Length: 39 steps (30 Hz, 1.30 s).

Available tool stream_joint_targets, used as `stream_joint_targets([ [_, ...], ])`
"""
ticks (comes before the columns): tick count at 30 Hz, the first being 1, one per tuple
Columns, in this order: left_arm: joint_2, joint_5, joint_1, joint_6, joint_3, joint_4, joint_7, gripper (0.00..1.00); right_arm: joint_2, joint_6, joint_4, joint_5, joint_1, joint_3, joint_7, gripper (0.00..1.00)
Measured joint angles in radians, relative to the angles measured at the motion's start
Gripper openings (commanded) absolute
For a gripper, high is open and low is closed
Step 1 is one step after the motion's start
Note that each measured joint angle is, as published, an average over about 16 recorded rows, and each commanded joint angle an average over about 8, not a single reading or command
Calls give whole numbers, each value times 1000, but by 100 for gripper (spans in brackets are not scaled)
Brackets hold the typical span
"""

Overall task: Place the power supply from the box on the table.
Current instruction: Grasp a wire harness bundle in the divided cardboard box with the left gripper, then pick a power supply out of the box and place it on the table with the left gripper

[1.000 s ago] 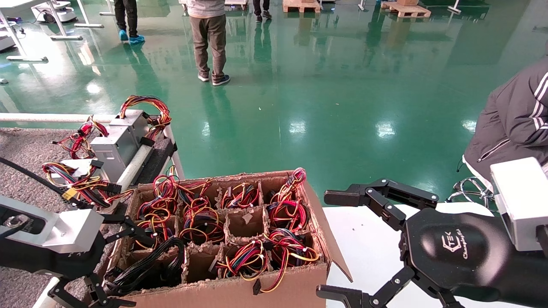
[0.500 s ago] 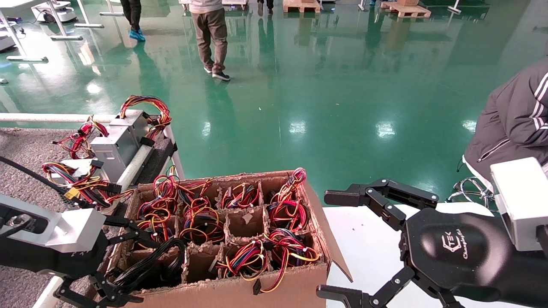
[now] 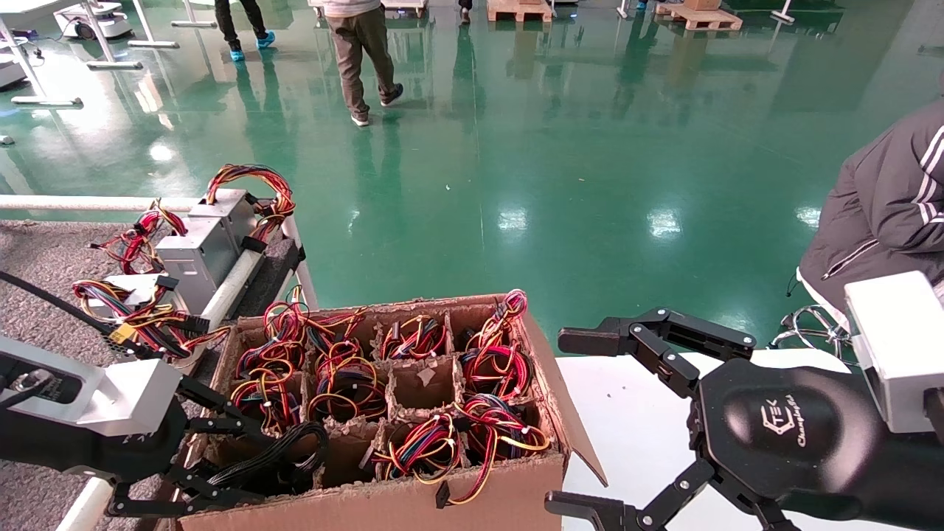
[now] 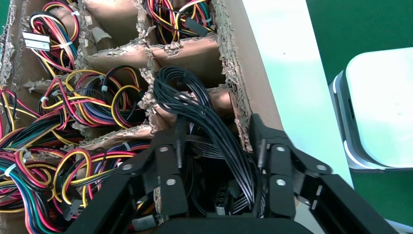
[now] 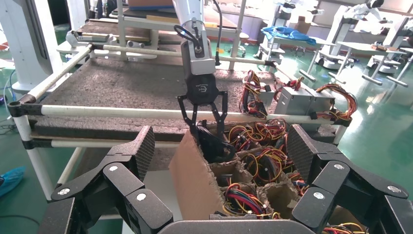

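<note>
The box (image 3: pixel 383 501) stands in front of me, its cells full of coloured wire bundles. In the near-left cell shows the all-black cable bundle (image 3: pixel 284 453) of the power supply; its metal body is hidden down in the cell. My left gripper (image 3: pixel 247 461) is lowered into that cell, open, one finger on each side of the black bundle (image 4: pixel 195 105). From the left wrist view the left gripper (image 4: pixel 216 141) straddles the cables. The grey felt table (image 3: pixel 37 258) lies left of the box. My right gripper (image 3: pixel 564 420) hangs open right of the box, holding nothing.
Grey units with red and yellow wires (image 3: pixel 199 243) lie on the table's right end by the white rail (image 3: pixel 236 284). A smooth white tabletop (image 3: pixel 627 420) lies under the right gripper. A seated person (image 3: pixel 885 206) is at the far right; people (image 3: pixel 365 59) walk on the green floor.
My left gripper has stayed at about the same place in the near-left cell, its fingers now closer together around the black bundle. The right arm has not moved. The people behind have walked on.
</note>
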Motion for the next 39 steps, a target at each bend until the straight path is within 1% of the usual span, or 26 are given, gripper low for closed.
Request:
stream_joint_targets([
  [13,-7,-27,-2,3,15,8,0,0,0,0,0,0,0,0,0,100],
  [22,-20,-52,-21,4,1,17,4,0,0,0,0,0,0,0,0,100],
  [30,-33,-73,-55,-4,-50,21,18,0,0,0,0,0,0,0,0,100],
  [39,-38,-70,-111,-29,-146,13,36,0,0,0,0,0,0,0,0,100],
])
